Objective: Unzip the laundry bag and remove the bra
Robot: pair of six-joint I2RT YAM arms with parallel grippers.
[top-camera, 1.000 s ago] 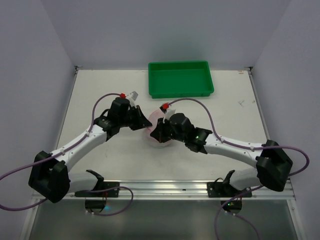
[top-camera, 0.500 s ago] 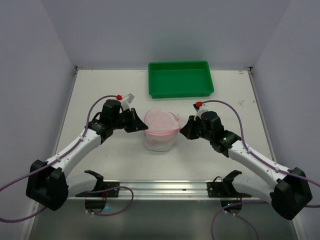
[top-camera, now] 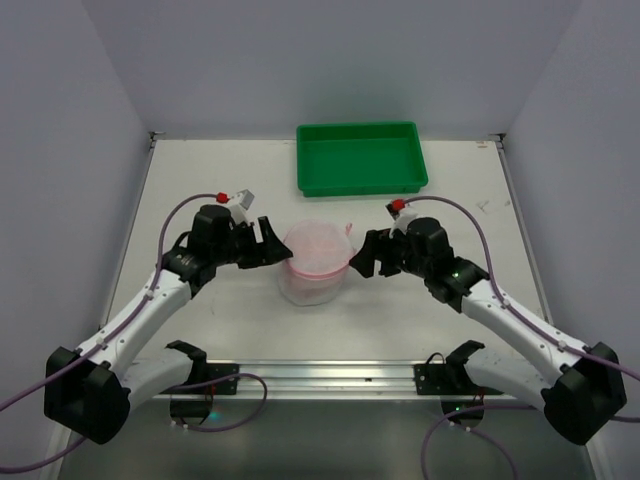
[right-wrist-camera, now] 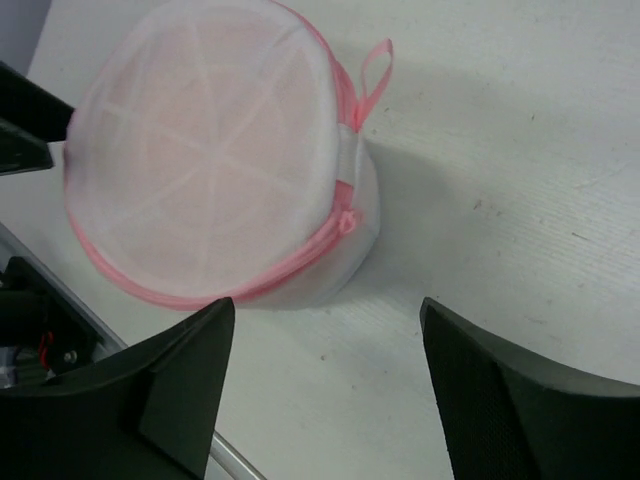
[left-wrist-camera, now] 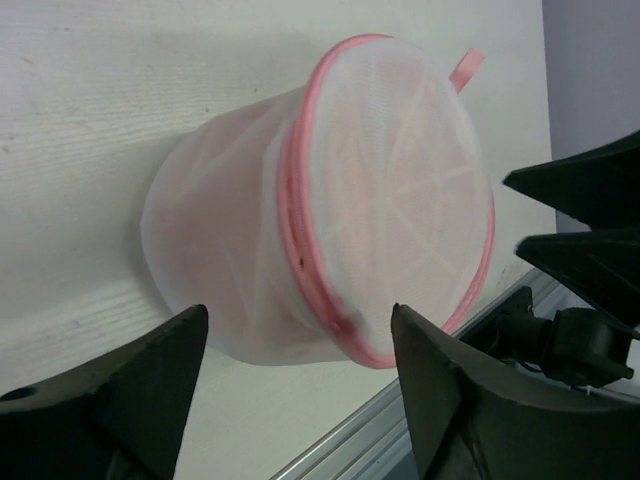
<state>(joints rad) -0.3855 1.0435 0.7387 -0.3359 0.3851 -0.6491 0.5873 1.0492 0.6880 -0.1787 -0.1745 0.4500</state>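
Observation:
The laundry bag, a round drum of white mesh with pink zipper trim, stands on the table between my two grippers. Its zipper looks shut, with the pink pull on the side facing my right gripper, below a pink loop. My left gripper is open just left of the bag, not touching it. My right gripper is open just right of the bag, also apart from it. The bra is hidden; only a faint pink tint shows through the mesh.
An empty green tray sits at the back of the table, behind the bag. A metal rail runs along the near table edge. White walls close in on both sides.
Both grippers were shut at the bag; they have opened and drawn back to either side. The bag now stands alone and has shifted slightly left.

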